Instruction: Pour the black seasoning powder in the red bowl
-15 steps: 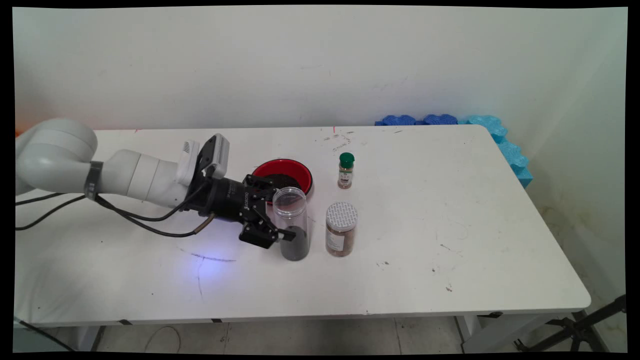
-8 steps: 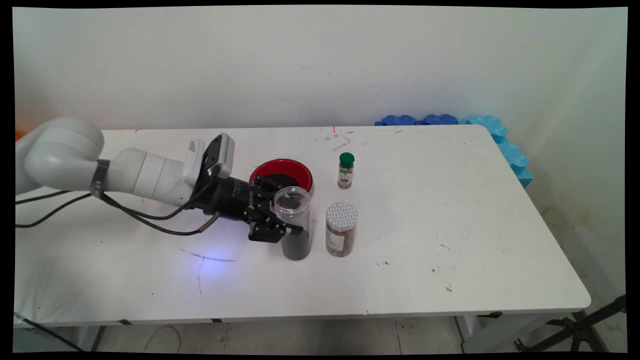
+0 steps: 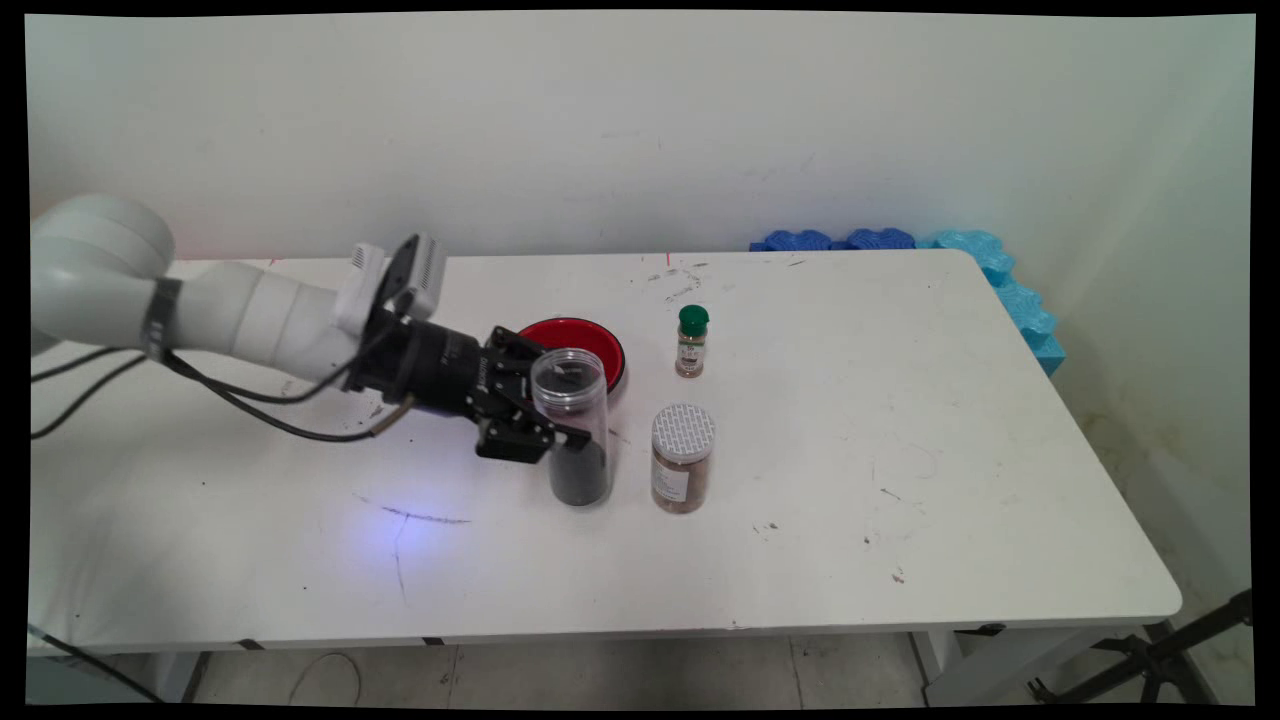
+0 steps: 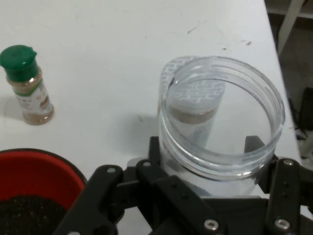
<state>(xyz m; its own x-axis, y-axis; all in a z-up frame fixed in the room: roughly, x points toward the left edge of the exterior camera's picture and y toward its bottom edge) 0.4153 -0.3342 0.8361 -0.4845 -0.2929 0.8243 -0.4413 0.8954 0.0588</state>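
White desk [image 3: 900, 420] carrying a bowl and jars

A red bowl [image 3: 590, 338] with dark grains in it sits toward the desk's far middle. Near its right stands a small spice bottle with a green cap [image 3: 691, 341], upright. Nearer the front edge stands a jar with a white lid [image 3: 682, 458] and brown contents, also upright. Just beside it on the left is an open clear jar [image 3: 573, 428], dark powder in its lower part; whether its base touches the desk cannot be told. Dark scuffs and specks mark the desk's surface.

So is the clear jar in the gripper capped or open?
Open: the clear jar shows a bare rim, no lid, in the gripper.
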